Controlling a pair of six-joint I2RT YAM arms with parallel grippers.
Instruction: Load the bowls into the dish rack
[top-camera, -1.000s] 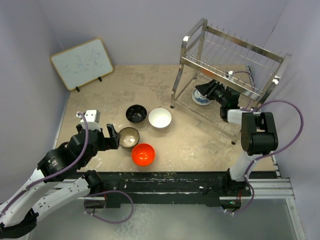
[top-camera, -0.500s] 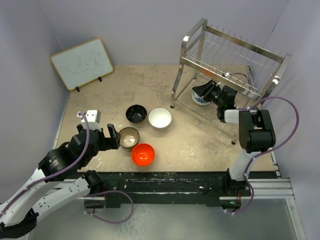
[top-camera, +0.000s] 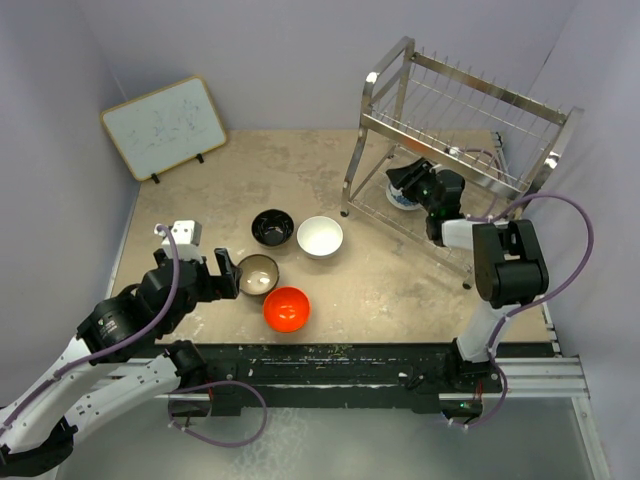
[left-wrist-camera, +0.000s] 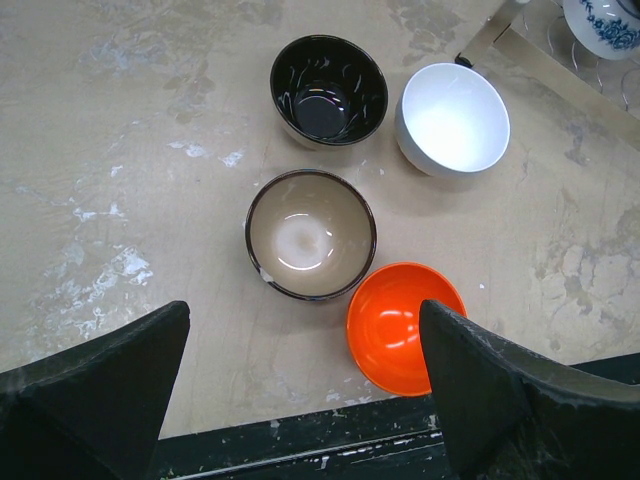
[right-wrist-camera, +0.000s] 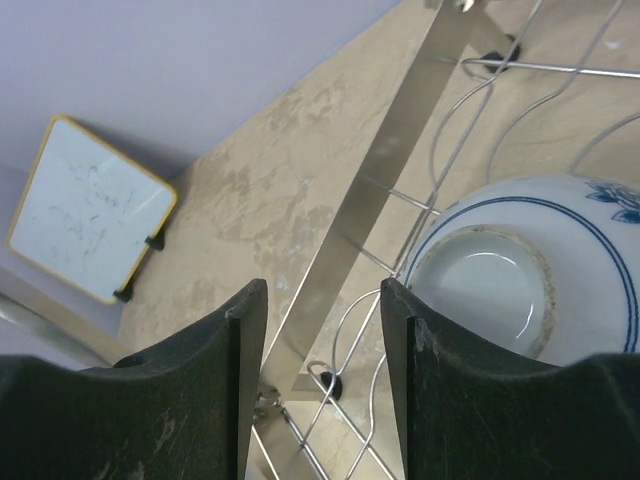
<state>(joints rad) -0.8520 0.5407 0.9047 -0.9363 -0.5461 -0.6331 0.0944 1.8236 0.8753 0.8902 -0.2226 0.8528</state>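
— One broad counter (top-camera: 300, 170), with the dish rack (top-camera: 400, 130) standing at its far right corner. How full is the rack?

— One bowl is in. The blue-and-white bowl (right-wrist-camera: 480, 300) rests on the lower tier, near the end closest to the middle of the counter. Its foot ring faces the right wrist camera.

— And the rest?

— Four sit mouth-up in a cluster on the counter, well apart from the rack. The black bowl (top-camera: 272, 227) and white bowl (top-camera: 320, 237) are at the back. The tan-brown bowl (top-camera: 258, 274) and orange-red bowl (top-camera: 286, 308) are just beside each other in front.

— The fingers?

— The right fingers (right-wrist-camera: 180, 400) are spread with nothing between them, reaching in among the lower tier's wires just beside the blue-and-white bowl. The left fingers (left-wrist-camera: 100, 380) gape wide and empty above the tan-brown bowl.

— What could go wrong?

— Two things, I'd judge. If the right arm pulls out at an angle, a finger may snag a wire or nudge the bowl, and it could roll off the tier. On the left, the bowls are crowded. A finger coming down outside the tan-brown rim could shove the orange-red one toward the counter's near edge, and a glossy rim may slip from a shallow pinch.
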